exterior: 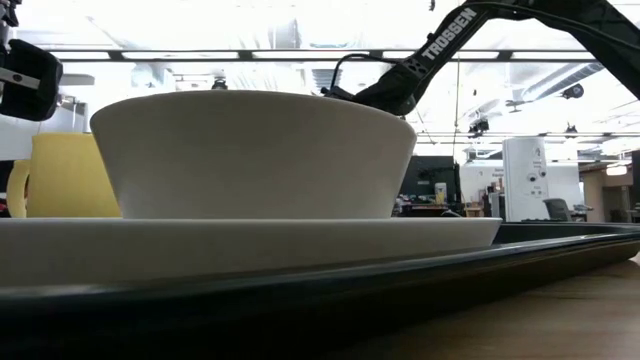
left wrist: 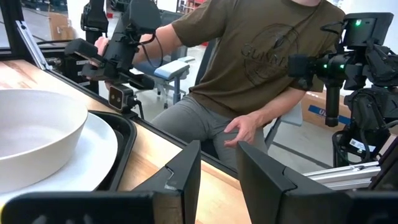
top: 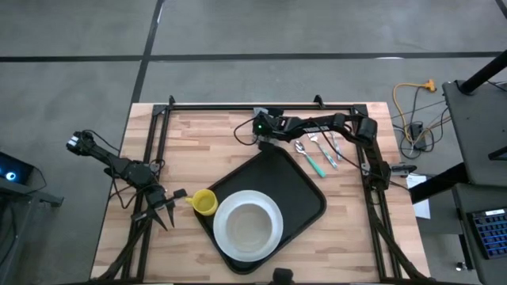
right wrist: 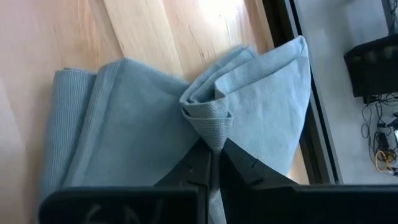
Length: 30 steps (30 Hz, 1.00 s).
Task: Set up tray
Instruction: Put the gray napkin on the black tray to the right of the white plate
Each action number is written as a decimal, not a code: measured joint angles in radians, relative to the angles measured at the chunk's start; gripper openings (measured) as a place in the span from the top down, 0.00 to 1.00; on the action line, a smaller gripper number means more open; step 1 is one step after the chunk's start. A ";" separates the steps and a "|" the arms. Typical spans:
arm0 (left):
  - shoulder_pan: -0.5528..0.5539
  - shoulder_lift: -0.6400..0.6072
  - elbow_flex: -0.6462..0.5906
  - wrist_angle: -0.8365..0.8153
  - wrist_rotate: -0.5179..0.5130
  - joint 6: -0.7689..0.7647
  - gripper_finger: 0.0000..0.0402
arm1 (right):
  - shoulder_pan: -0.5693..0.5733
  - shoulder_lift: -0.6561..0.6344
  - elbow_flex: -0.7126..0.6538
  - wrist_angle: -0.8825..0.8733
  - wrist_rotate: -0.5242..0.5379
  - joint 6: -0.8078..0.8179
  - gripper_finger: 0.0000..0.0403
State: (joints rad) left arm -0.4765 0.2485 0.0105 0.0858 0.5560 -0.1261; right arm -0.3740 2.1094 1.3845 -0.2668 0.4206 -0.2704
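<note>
1. High view. The tray, black with a raised rim, lies turned at an angle in the middle of the wooden table. A white plate carrying a white bowl sits on the tray's near end. A yellow cup stands on the tray, at its left corner. Cutlery, one piece with a teal handle, lies on the table just off the tray's far right edge. The right arm reaches from the right side across the far edge of the table, and the right gripper is low at the tray's far corner. The left arm is folded at the left, and the left gripper is held nearly level above the table beside the cup.

2. Low view. The bowl rests on the plate, the plate on the tray. The cup shows behind the bowl at left. An arm descends behind the bowl; its gripper is hidden.

3. Left wrist view. The left gripper's fingers stand spread, holding nothing. Beyond them are the bowl, plate and tray edge, two control arms, and a seated person past the table.

4. Right wrist view. The right gripper's fingers are pressed together, pinching a bunched fold of a light blue cloth lying on the wood.
</note>
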 joint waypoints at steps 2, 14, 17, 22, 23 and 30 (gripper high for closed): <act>0.000 0.000 0.000 0.000 0.000 0.000 0.78 | 0.000 -0.003 0.006 -0.018 0.000 0.002 0.98; 0.000 0.000 0.000 0.000 -0.001 0.000 0.78 | 0.000 -0.012 0.076 -0.083 -0.011 0.001 0.98; 0.000 0.000 0.000 0.000 -0.001 0.000 0.78 | 0.000 -0.021 0.087 -0.092 -0.028 -0.002 0.98; 0.000 0.000 0.000 0.000 -0.001 0.000 0.78 | 0.000 -0.044 0.090 -0.096 -0.073 -0.016 0.98; 0.000 0.000 0.000 0.000 -0.001 0.000 0.78 | 0.000 -0.049 0.090 -0.095 -0.081 -0.018 0.98; 0.000 0.000 0.000 0.000 -0.002 0.000 0.78 | 0.000 -0.082 0.084 -0.084 -0.158 -0.024 0.98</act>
State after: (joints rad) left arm -0.4763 0.2485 0.0105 0.0856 0.5545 -0.1261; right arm -0.3743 2.0272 1.4689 -0.3504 0.2625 -0.2944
